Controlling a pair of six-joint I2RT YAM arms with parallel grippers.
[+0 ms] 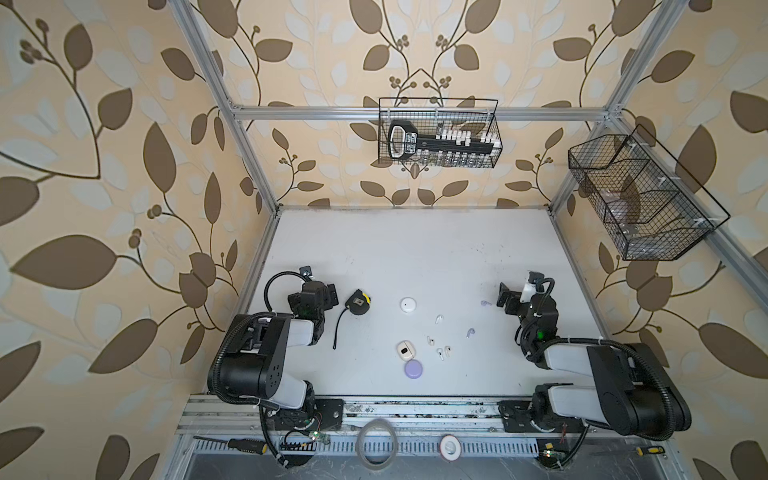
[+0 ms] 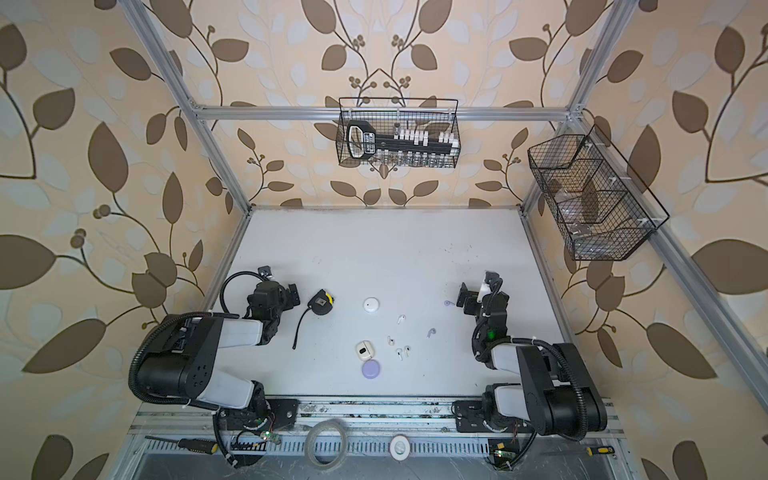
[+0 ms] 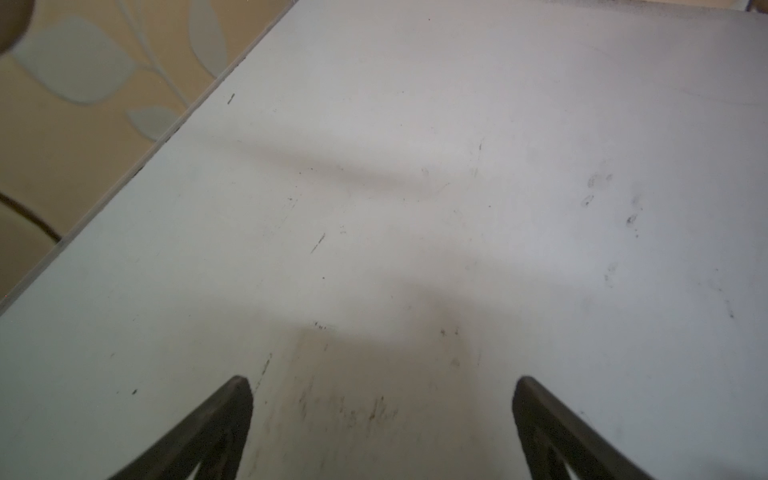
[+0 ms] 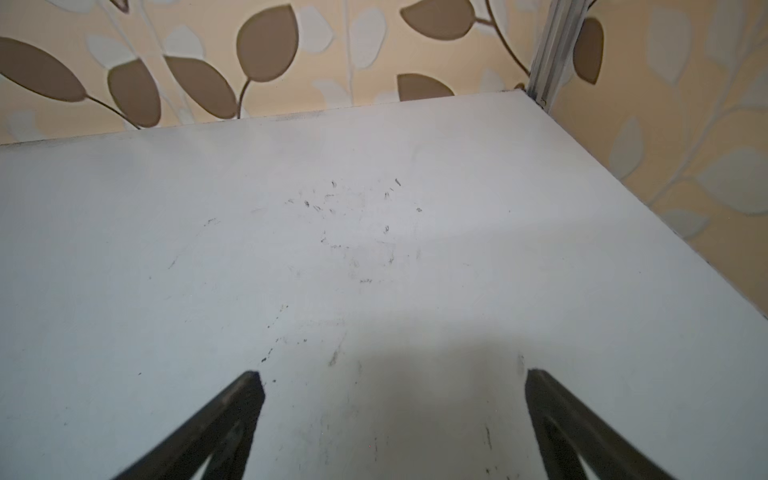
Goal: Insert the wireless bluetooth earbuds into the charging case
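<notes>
Several tiny earbuds lie loose mid-table in both top views: a white one point(image 1: 438, 319), a cream one point(image 1: 430, 340), a white pair point(image 1: 444, 352), and two lavender ones point(image 1: 470, 332) point(image 1: 485, 303). Three charging cases rest to their left: round white point(image 1: 408, 304), cream with a dark oval point(image 1: 404, 350), and round lavender point(image 1: 414, 368). My left gripper point(image 1: 329, 295) point(image 3: 382, 386) hangs open over bare table, left of the cases. My right gripper point(image 1: 505, 297) point(image 4: 392, 380) is open too, just right of the far lavender earbud. Neither wrist view shows earbuds or cases.
A yellow-and-black tape measure point(image 1: 358, 302) with a trailing black strap lies between my left gripper and the white case. Two wire baskets point(image 1: 438, 133) point(image 1: 640, 199) hang on the frame above the back and right edges. The table point(image 1: 415, 249) ends at aluminium posts.
</notes>
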